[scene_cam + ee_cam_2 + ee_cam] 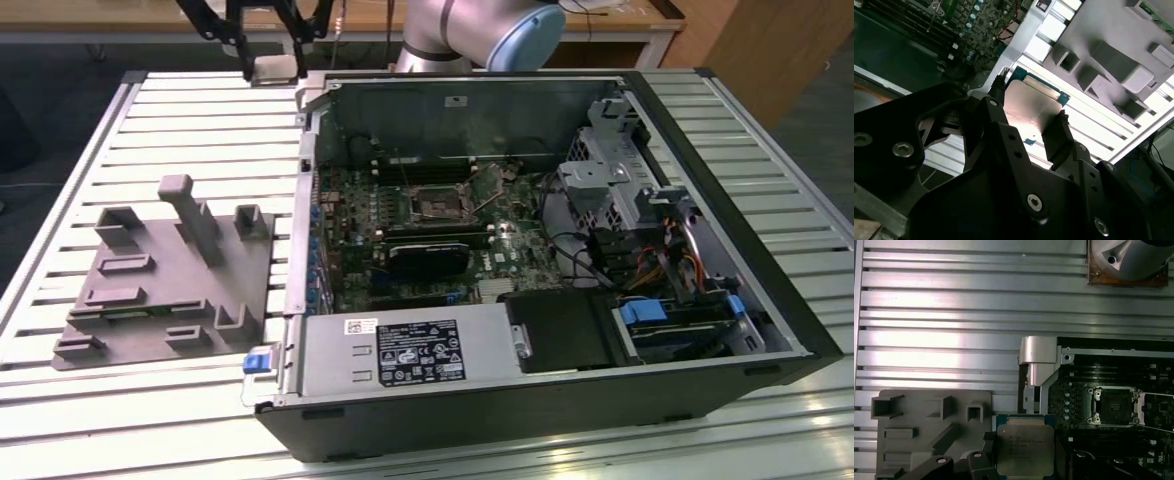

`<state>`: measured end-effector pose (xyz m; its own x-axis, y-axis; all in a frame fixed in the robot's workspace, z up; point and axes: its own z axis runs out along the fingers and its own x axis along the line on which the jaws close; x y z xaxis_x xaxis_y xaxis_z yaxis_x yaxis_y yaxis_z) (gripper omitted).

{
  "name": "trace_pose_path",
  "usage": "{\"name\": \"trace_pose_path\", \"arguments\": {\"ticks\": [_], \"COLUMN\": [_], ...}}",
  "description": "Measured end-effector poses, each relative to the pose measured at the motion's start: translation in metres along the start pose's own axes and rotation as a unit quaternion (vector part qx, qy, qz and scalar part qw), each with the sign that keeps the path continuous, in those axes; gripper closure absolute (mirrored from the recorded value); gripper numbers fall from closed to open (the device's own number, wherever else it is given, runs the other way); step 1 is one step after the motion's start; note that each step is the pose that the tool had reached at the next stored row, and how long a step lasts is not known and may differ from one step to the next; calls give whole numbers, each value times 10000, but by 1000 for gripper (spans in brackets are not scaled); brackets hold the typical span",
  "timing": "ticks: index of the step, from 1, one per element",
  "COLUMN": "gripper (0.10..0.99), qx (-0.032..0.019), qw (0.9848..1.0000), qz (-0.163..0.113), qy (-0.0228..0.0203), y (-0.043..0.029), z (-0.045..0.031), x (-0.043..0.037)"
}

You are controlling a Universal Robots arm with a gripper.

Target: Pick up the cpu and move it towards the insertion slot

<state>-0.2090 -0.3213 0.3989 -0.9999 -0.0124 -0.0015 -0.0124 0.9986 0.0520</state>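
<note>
My gripper hangs above the back of the slatted table, beyond the open computer case's far corner at the exterior view's left. It is shut on the cpu, a small flat silvery square. In both wrist views the cpu sits between the black fingers, its metal top showing and its green edge exposed. The insertion slot is a dark square socket in a silver frame on the green board inside the case, off to one side of the held chip and lower.
The grey fixture plate with raised blocks lies on the slatted table at the exterior view's left. The case's metal walls rise around the board. Cables and drive bays fill the case's right side. The arm's base stands behind.
</note>
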Motion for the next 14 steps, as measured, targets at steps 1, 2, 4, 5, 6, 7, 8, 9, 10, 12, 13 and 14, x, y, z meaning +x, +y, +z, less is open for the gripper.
{"name": "trace_pose_path", "arguments": {"ticks": [1,2,4,5,6,7,8,9,10,12,13,14], "gripper": [541,541,541,541,541,541,541,541,541,541,541,541], "qx": [0,0,0,0,0,0,0,0,0,0,0,0], "qw": [10000,10000,10000,10000,10000,10000,10000,10000,10000,10000,10000,10000], "qz": [0,0,0,0,-1,-1,0,0,0,0,0,0], "qy": [0,0,1,1,0,1,0,0,0,0,0,0], "y": [3,6,12,16,19,23,26,29,33,38,40,43], "z": [1,1,2,2,3,3,4,4,5,5,6,6], "x": [-18,-37,-72,-88,-104,-119,-134,-148,-163,-190,-202,-213]}}
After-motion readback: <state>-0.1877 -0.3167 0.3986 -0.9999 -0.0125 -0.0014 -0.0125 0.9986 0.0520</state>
